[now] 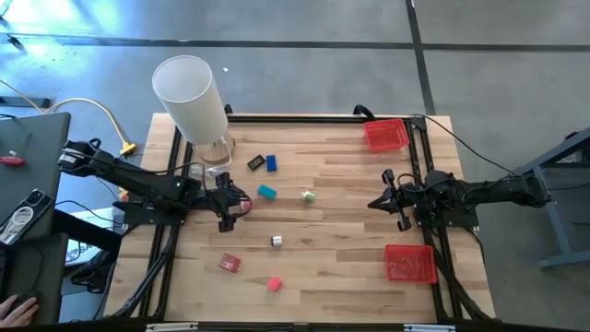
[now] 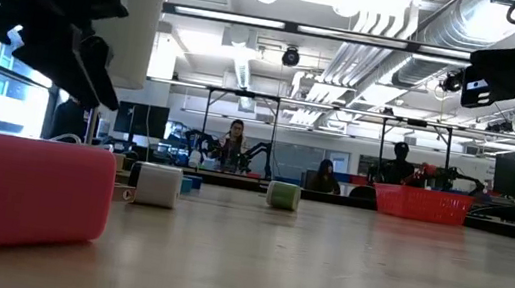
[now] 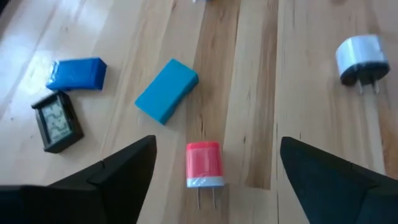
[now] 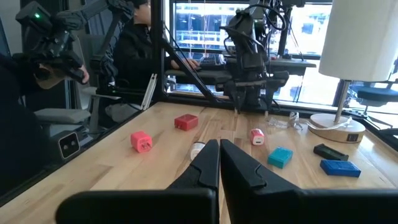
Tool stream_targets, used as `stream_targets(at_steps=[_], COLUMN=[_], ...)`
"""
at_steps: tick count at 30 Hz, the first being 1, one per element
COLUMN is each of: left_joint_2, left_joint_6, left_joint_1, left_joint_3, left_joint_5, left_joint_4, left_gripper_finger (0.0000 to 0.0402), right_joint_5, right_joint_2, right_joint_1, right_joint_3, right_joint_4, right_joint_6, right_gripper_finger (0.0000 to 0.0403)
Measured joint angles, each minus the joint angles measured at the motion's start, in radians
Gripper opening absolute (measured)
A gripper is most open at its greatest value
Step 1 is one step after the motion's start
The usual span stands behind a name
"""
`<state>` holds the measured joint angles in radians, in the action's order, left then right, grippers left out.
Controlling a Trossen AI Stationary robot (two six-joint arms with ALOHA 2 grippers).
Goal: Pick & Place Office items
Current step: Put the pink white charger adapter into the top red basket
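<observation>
My left gripper is open and hangs over the table's left half. Its fingers stand on either side of a small red and white plug, which lies flat on the wood with its prongs toward the gripper. Beyond it lie a teal block, a blue piece and a black piece. A white plug, a green and white piece, a red piece and a pink block lie apart. My right gripper is shut and waits at the right side.
A tall white cylinder stands on a round base at the far left corner. One red tray sits at the far right, another red tray at the near right. People sit in the room beyond the table's far edge.
</observation>
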<state>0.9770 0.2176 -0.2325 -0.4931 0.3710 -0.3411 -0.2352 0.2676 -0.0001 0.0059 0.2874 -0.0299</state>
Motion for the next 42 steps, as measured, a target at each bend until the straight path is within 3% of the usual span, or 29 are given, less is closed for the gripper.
stream_targets(at_steps=[42], left_joint_2=[0.28], left_joint_6=[0.019], left_joint_1=[0.001], left_joint_3=[-0.001], left_joint_5=[0.002], left_joint_4=[0.03], left_gripper_finger=[0.0342], right_joint_5=[0.0], right_joint_2=[0.0], right_joint_1=[0.0], right_joint_3=[0.0], right_joint_4=[0.0], right_joint_6=[-0.001], right_gripper_finger=[0.0002])
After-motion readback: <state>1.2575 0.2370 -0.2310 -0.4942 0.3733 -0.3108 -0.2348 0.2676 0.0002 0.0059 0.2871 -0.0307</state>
